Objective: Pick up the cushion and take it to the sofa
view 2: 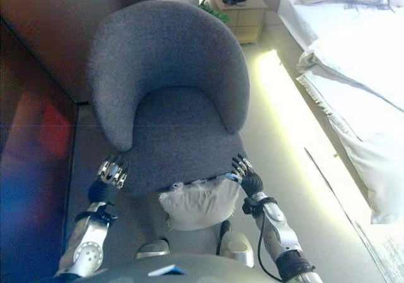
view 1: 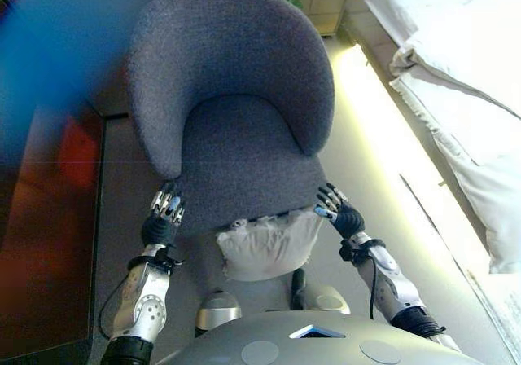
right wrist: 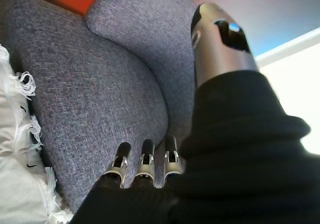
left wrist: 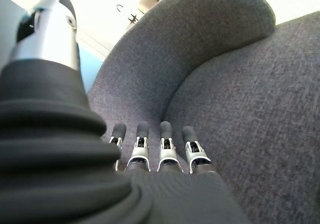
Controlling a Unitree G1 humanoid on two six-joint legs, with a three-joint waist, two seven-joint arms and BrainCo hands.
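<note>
Pick-up not begun: left hand (view 1: pixel 165 207) and right hand (view 1: pixel 335 205) — fingers straight, holding nothing — flank the grey fabric tub chair (view 1: pixel 236 96). The white fringed cushion (view 1: pixel 267 247) hangs off the seat's front edge; next, both hands must close in on the chair.

Grey flecked-weave armchair (view 1: pixel 236 96) — white fringed cushion (view 1: pixel 264 247) — white bedding (view 1: pixel 464 72), pale wooden nightstand (view 2: pixel 240 8).

Both head views look steeply down on the grey armchair (view 1: pixel 232 96) filling mid-frame; each wrist view looks from very close along its fingers at that chair's upholstery.
</note>
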